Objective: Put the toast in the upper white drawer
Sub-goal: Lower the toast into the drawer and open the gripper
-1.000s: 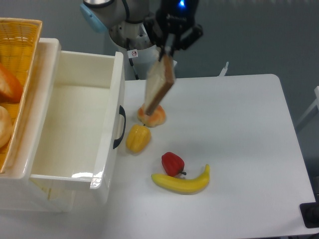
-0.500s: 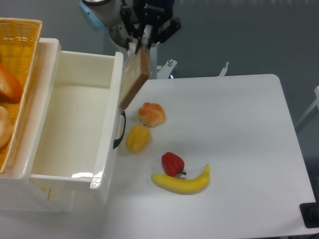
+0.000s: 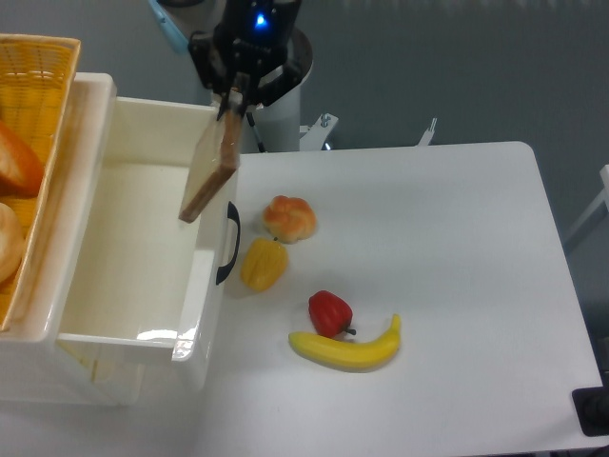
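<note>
One slice, the toast [image 3: 210,174], hangs from my claw [image 3: 235,95], which is pinching its top edge at the 12 o'clock end. I see the slice almost edge-on, tilted, its lower end swung toward 7 o'clock. It sits in the air over the front wall of the drawer [image 3: 143,122], above the open inside, and I cannot tell whether it touches that wall. The claw body shows a blue light on top.

The drawer is open, white and glossy, and I see nothing in it. Its black handle [image 3: 228,244] curves out of the front wall, facing 3 o'clock toward the worktop [image 3: 447,248]. At 9 o'clock from the drawer stands a yellow basket [image 3: 29,71], touching or just beside the drawer's far wall, with round orange-brown pieces in it that run off the frame's edge.

On the worktop, a bun [image 3: 289,218] lies near the handle, at 2 o'clock from it. A yellow pepper [image 3: 264,265] sits just at 7 o'clock of the bun, near the drawer front. Farther toward 5 o'clock a red pepper [image 3: 329,313] rests touching the banana [image 3: 347,348], which curves below it with its tip pointing up at the 3 o'clock end.
</note>
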